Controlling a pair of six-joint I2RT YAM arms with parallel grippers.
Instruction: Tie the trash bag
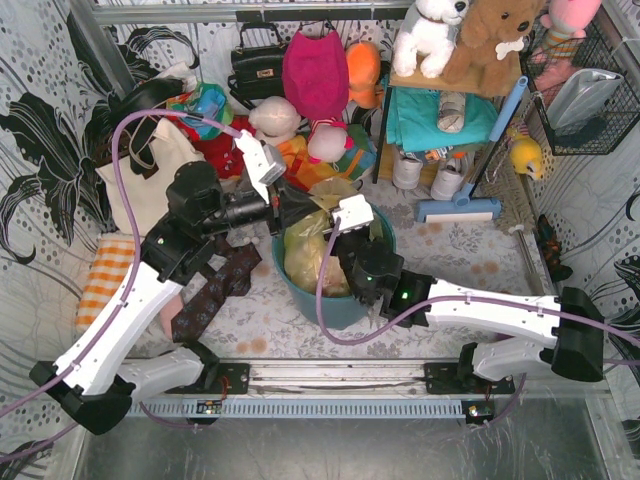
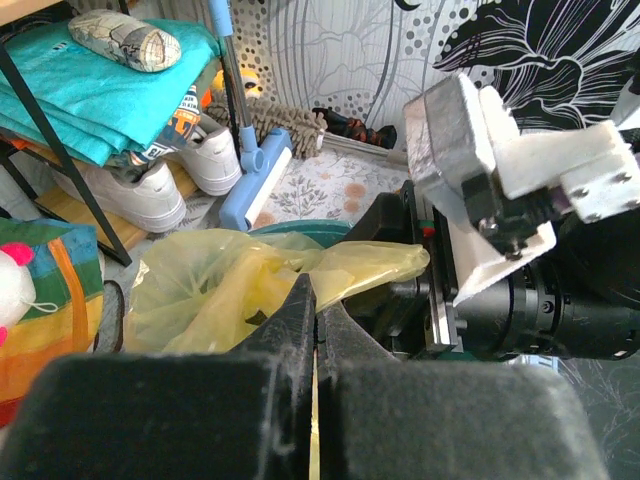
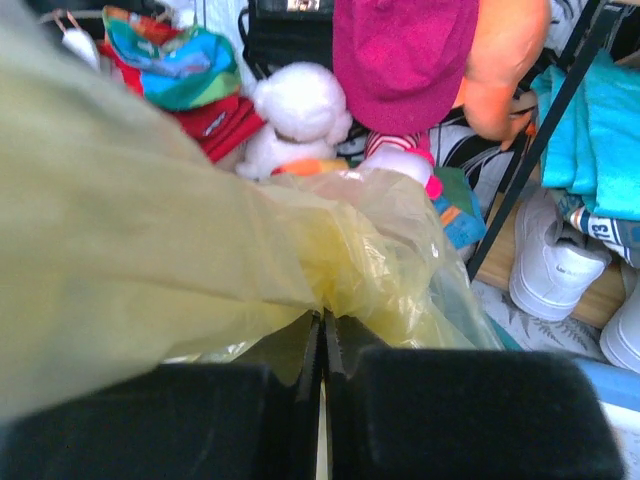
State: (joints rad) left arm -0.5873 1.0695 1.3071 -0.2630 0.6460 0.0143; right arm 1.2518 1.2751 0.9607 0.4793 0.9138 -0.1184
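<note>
The trash bag is thin translucent yellow plastic and sits in the teal bin at the table's middle. My left gripper is at the bin's left rim, shut on a fold of the trash bag; its tips meet at the plastic. My right gripper is over the bin's right side, shut on a gathered bunch of the trash bag; its tips pinch the plastic. A stretch of the bag drapes over the left of the right wrist view.
A cream tote bag and an orange checked cloth lie at the left. A dark patterned cloth lies beside the bin. Plush toys fill the back. A shelf rack with white shoes and a blue brush stands at the right.
</note>
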